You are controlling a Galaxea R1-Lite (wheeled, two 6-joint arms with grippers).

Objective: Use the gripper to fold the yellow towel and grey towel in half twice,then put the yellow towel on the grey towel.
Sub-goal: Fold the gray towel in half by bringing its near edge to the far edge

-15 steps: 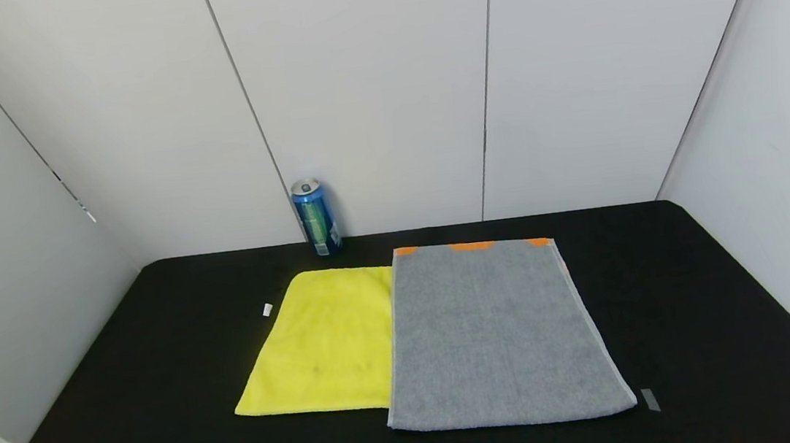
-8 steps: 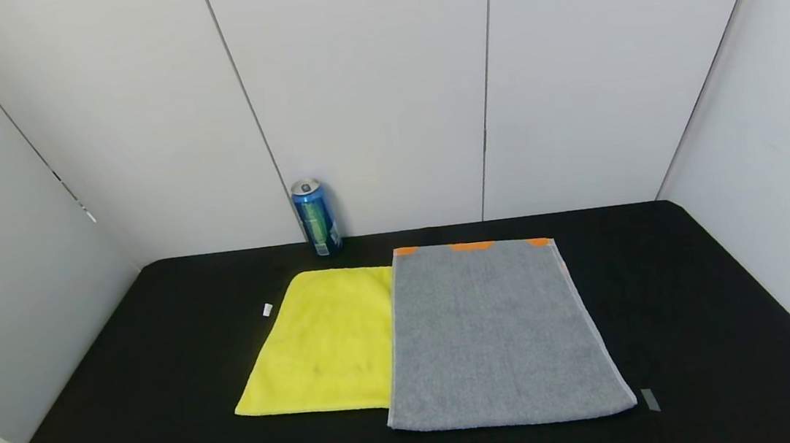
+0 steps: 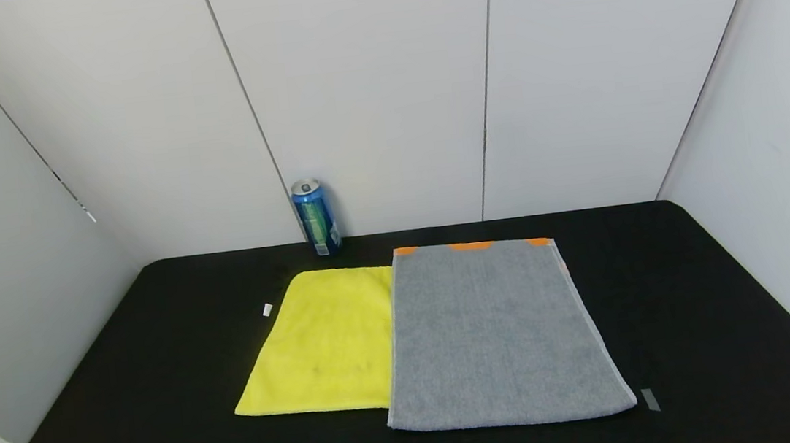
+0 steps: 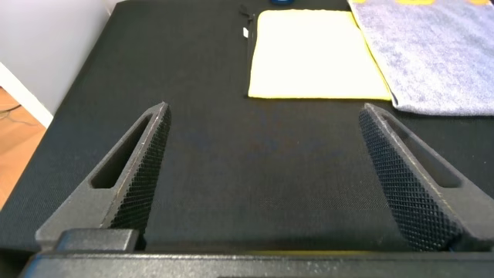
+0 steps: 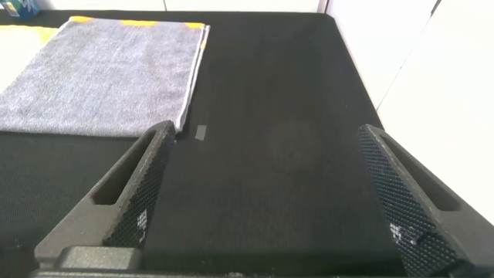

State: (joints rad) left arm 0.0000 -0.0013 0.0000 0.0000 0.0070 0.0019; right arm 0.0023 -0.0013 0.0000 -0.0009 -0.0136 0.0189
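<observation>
Well, change: nothing at all. Across the head views both towels lie exactly where they lay a second ago, and neither arm has come into that view.
Yellow towel: the yellow towel (image 3: pixel 323 343) lies flat and unfolded on the robot's left half of the tabletop (image 3: pixel 127 396), its right edge tucked just under the grey one's pale hem.
Grey towel: the grey towel (image 3: pixel 499 335) is spread full length beside it, overlapping that yellow edge, with the orange band at the far end.
Meaning for the task: by my reading we're at the very start. No fold is made on either cloth and the stacking is far off; a first grab at a near corner looks like the opening move.
Left hand: the left hand (image 4: pixel 262 166) hovers well above bare tabletop on the near side of the yellow towel, fingers spread wide, pinching nothing.
Right hand: the right hand (image 5: pixel 266 166) sits likewise near the grey towel's near right corner, fingers spread wide and empty.
Surroundings: a blue can (image 3: pixel 316 217) stands upright at the back wall, well apart from the hands; a small white tag (image 3: pixel 267 309) lies just left of the yellow towel, and a grey tape strip (image 3: pixel 650 399) lies off the grey towel's near right corner.
Writing: the can's label carries print, but it's too small to read; no brand can be made out anywhere.
</observation>
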